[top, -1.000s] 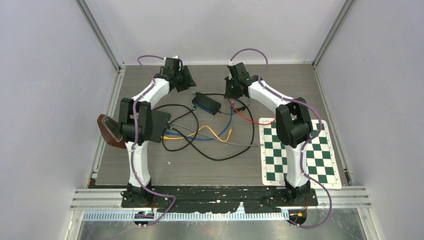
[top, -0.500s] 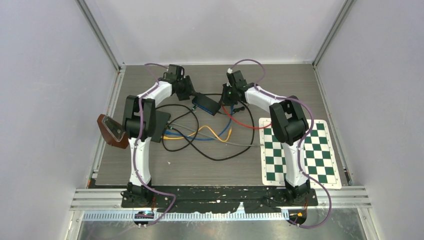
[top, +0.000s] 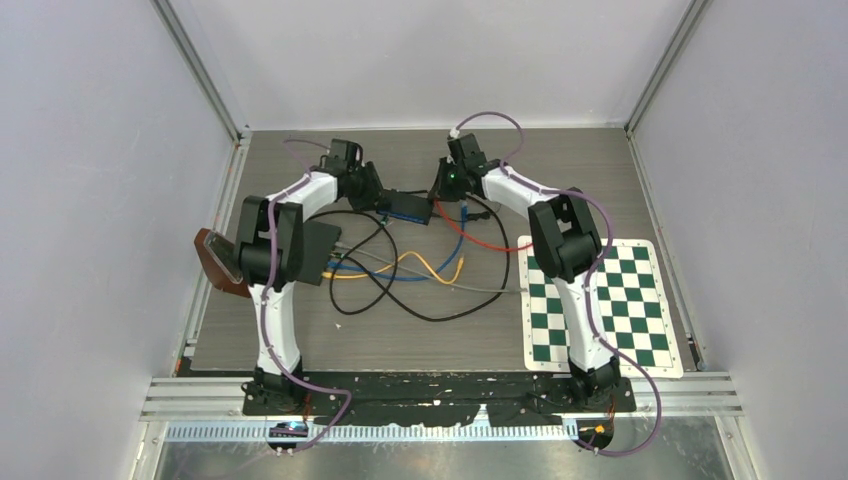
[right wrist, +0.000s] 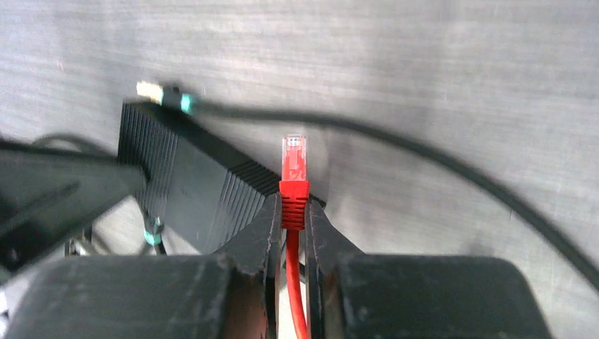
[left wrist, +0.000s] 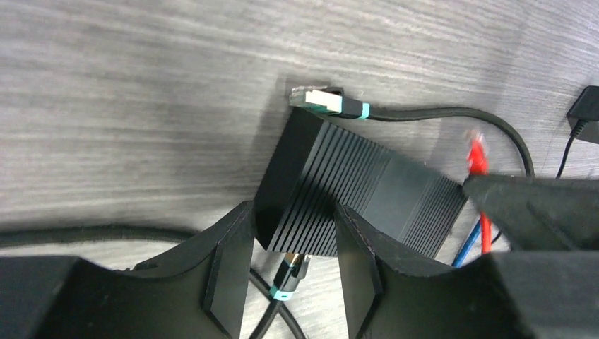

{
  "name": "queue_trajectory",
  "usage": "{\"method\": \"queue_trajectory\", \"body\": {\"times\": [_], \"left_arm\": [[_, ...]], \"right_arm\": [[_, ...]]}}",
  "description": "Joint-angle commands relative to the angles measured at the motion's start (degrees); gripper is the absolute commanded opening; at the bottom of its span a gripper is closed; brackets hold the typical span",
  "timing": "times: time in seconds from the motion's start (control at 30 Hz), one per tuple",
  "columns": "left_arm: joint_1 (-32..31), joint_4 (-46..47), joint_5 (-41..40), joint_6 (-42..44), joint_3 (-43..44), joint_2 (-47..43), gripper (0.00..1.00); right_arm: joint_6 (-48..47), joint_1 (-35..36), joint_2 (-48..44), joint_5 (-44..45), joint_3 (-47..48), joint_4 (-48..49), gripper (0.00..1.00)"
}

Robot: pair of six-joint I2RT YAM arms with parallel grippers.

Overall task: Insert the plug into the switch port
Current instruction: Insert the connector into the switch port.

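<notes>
The switch (top: pixel 408 205) is a black ribbed box at the back middle of the table. My left gripper (top: pixel 378 193) is open, its jaws astride the switch's near left end (left wrist: pixel 353 187); in the left wrist view the gripper (left wrist: pixel 291 244) has one finger (left wrist: pixel 229 261) on each side. My right gripper (top: pixel 446 190) is shut on the boot of the red plug (right wrist: pixel 294 159), just right of the switch (right wrist: pixel 191 183). The clear plug tip sticks out beyond the fingertips (right wrist: pixel 263 233), beside the switch's corner. The red plug also shows in the left wrist view (left wrist: pixel 477 152).
A black cable with a teal-banded plug (left wrist: pixel 326 101) lies by the switch's far corner; another teal-banded plug (left wrist: pixel 288 274) sits in its near side. Orange, blue, grey and black cables (top: pixel 420 270) tangle mid-table. A checkered mat (top: pixel 600 300) lies right, a brown object (top: pixel 222 262) left.
Both arms have closed in on the switch: the left gripper came down onto its end, and the right gripper moved left with the red plug to its right side.
</notes>
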Motion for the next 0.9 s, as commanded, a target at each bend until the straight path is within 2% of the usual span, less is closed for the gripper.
{"method": "queue_trajectory", "body": {"times": [0.0,0.2,0.33,0.47,0.6,0.77,0.87], "left_arm": [[-0.67,2.05,3.82,-3.95,-4.01,-4.91,0.46],[-0.67,4.55,2.83,-7.60,-8.57,-8.04,0.45],[-0.61,4.68,1.15,-8.00,-10.34,-11.13,0.45],[-0.02,4.53,-3.05,-7.83,-10.06,-13.14,0.46],[1.47,2.07,-2.43,-7.07,-3.16,-9.37,0.47],[1.62,-1.56,2.62,-0.63,11.11,-1.38,0.46],[1.60,-1.56,7.50,2.59,15.31,1.94,0.45]], "right_arm": [[-1.42,0.27,5.40,2.35,11.38,0.06,0.05],[-10.13,0.16,10.37,3.53,22.37,-2.21,0.05],[-18.08,-0.57,7.54,7.57,22.45,-4.49,0.05],[-21.99,-0.77,-0.60,12.77,14.98,-5.59,0.05],[-22.05,0.50,-9.31,13.12,4.55,-4.95,0.05],[-19.14,4.53,-18.77,11.80,-10.77,0.64,0.05],[-18.18,7.44,-21.62,12.43,-15.67,2.58,0.05]]}}
